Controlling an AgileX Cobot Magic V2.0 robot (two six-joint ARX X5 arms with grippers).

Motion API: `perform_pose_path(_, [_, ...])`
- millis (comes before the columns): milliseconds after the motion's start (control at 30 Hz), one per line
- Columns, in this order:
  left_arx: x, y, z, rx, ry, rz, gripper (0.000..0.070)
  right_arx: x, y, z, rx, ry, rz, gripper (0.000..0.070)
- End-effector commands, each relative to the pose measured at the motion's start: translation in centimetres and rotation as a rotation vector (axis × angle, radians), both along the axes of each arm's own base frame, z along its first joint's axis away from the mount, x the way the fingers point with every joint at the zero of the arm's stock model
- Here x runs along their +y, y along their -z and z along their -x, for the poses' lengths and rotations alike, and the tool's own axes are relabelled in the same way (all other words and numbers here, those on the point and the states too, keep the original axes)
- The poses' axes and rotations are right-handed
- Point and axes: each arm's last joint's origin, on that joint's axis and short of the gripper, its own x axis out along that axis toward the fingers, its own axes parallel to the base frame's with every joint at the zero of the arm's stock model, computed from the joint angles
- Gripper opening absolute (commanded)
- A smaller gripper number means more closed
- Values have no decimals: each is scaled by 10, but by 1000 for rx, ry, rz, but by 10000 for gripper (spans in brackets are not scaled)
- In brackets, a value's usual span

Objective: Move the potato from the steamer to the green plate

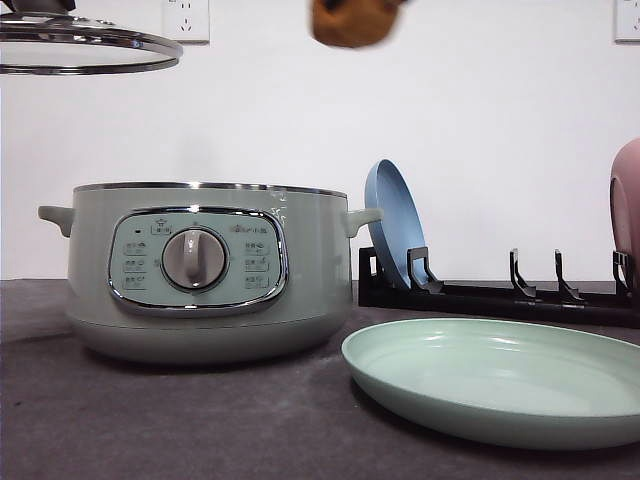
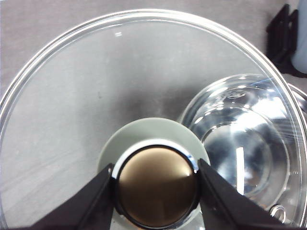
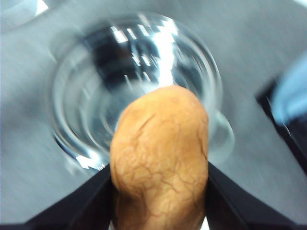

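1. Front view: the steamer (image 1: 205, 272) sits open on the dark tabletop (image 1: 150, 420), and high above its right rim hangs the potato (image 1: 352, 22), up in the air. The glass lid (image 1: 85, 45) hovers above the steamer's left side. The green plate (image 1: 500, 385) lies just right of the steamer, with a blue plate (image 1: 395, 235) upright in the black rack (image 1: 500, 295) behind it.
2. Left wrist view: the left gripper (image 2: 156, 184) has its jaws clamped on the lid's knob (image 2: 156, 187); the steamer's shiny bowl (image 2: 240, 148) shows through the glass.
3. Right wrist view: the right gripper (image 3: 159, 191) has its jaws clamped on the potato (image 3: 160, 172), directly over the blurred steamer bowl (image 3: 134, 91).
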Motion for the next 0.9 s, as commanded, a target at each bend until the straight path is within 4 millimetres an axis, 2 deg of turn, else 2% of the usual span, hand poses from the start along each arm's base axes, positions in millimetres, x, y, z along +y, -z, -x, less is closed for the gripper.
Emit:
perform_pose_path(0, [-2, -17, 7, -92, 10, 10, 1, -7, 7, 7, 4, 21, -16, 155])
perform_pose_path(167, [-11, -17, 8, -91, 44, 12, 1, -31, 34, 25, 25, 126, -104, 155])
perform_pose_path(300, [-19, -17, 9, -91, 71, 13, 1, -40, 61, 37, 55, 181, -150, 155])
perform_pose_path(567, [-32, -17, 12, -88, 119, 15, 1, -46, 124, 44, 167, 279, -145, 155])
perform_pose_path(867, [-40, -17, 14, -87, 148, 16, 1, -51, 183, 48, 212, 379, -117, 155])
